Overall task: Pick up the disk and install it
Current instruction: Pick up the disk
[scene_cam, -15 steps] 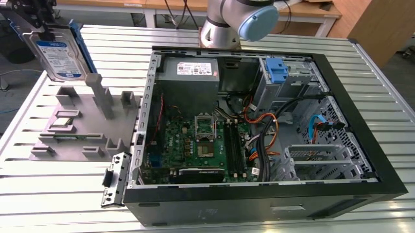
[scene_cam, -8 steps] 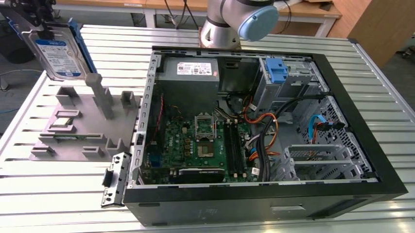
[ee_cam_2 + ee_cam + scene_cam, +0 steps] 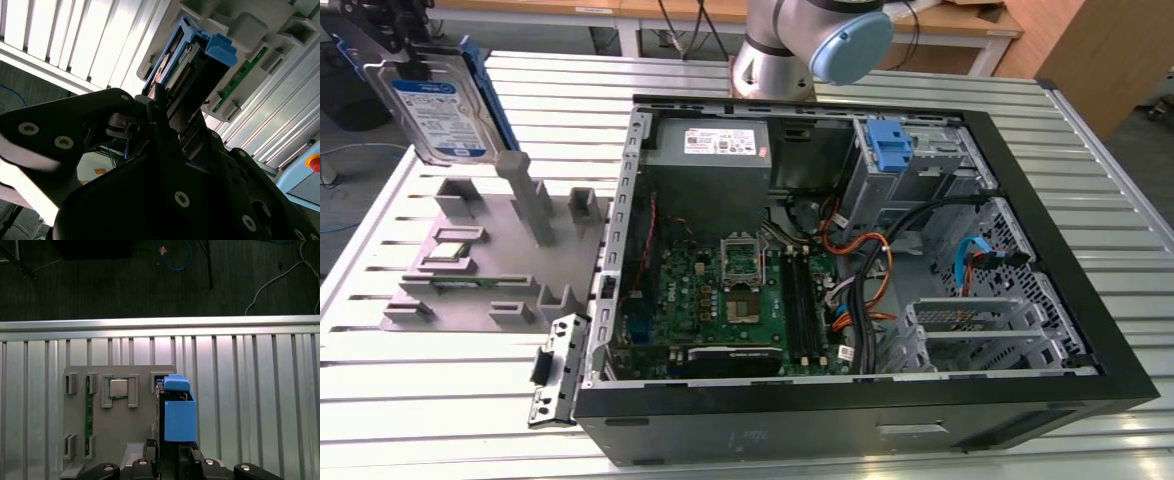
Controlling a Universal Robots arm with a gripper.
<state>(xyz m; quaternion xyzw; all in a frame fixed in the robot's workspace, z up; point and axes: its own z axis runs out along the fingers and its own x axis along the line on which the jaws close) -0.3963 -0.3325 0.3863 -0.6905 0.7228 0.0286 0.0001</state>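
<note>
- One disk (image 3: 440,108) is in the scene, along with one arm (image 3: 807,40), one gripper (image 3: 411,55), one open computer case (image 3: 1067,260) and one grey holder (image 3: 494,250). All of them are on or above a slatted metal table (image 3: 427,400).
- The holder carries two loose parts. One is a square processor chip (image 3: 118,388) set in a pocket, and the other is a green memory stick (image 3: 89,415) lying in a slot beside it.
- The computer case lies on its side with the panel off. Inside it are:
  - one green motherboard (image 3: 720,300);
  - one grey power-supply box (image 3: 714,145) with a white label;
  - one blue latch (image 3: 890,145) on the drive bay;
  - a tangle of orange, blue and black cables (image 3: 894,250).
- The disk hangs upright at the exterior view's left, above the far end of the holder and well apart from the case. Its white-and-blue label faces that camera, and a blue rail runs down its edge.
- The fingers (image 3: 161,120) are closed on the disk and grip it at its upper end, so the rest of the drive extends below them.
- In the first wrist view the disk (image 3: 179,415) is seen edge-on. It sticks straight out from the gripper, over the holder's edge.
</note>
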